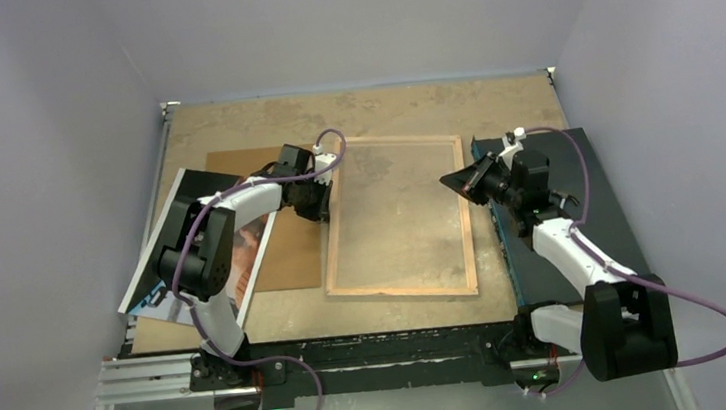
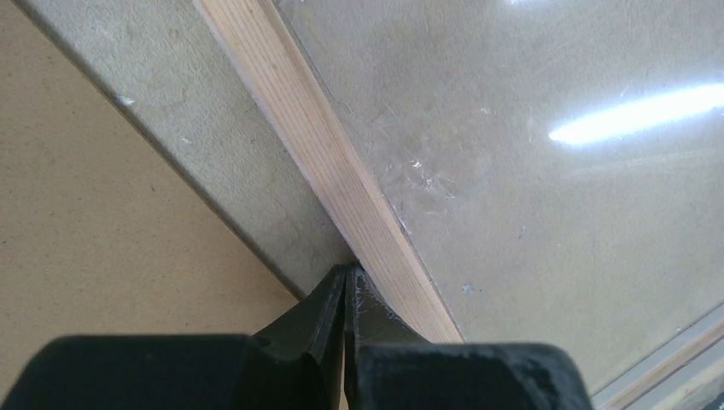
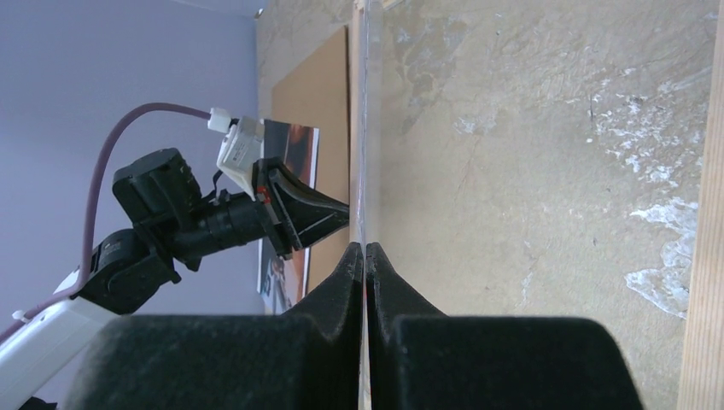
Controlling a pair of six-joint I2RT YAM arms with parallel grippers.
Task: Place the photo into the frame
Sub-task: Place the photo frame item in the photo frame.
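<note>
**Both pincers closed at the frame, photo off to the left**

Frame (image 1: 402, 290) lies flat mid-counter (image 1: 380, 113), light-wood side up. The clear sheet (image 2: 555, 213) covers its opening and I see glare streaks on it in the left wrist view.

Left arm: the elbow is folded near the left edge. The white forearm reaches forward and right to the frame's left rail, with the wrist tipped down. Left pincer (image 1: 321, 216) is pressed together. In its own camera the tips (image 2: 346, 282) sit right at the outer edge of the wood rail. I can't tell whether anything is caught between them.

Right arm: from its base it stretches forward and left over the dark mat (image 1: 519, 275), with the wrist rolled onto its side. Right pincer (image 1: 447, 180) points left across the frame at the upper part of the right rail. Its wrist camera shows the fingers (image 3: 341, 282) closed flat on a thin glassy edge running straight away from them. I read that as the clear sheet seen edge-on, pinched. The left pincer's tip meets the far end of that same line.

Photo (image 1: 250, 246) is not in the frame. It lies picture side up at the left of the counter, partly on the brown backing board (image 1: 294, 257), and the left arm covers most of it. Its outer corner pokes past the counter's left edge. The board sits just left of the frame, with a strip of bare counter between them in the left wrist view.
</note>
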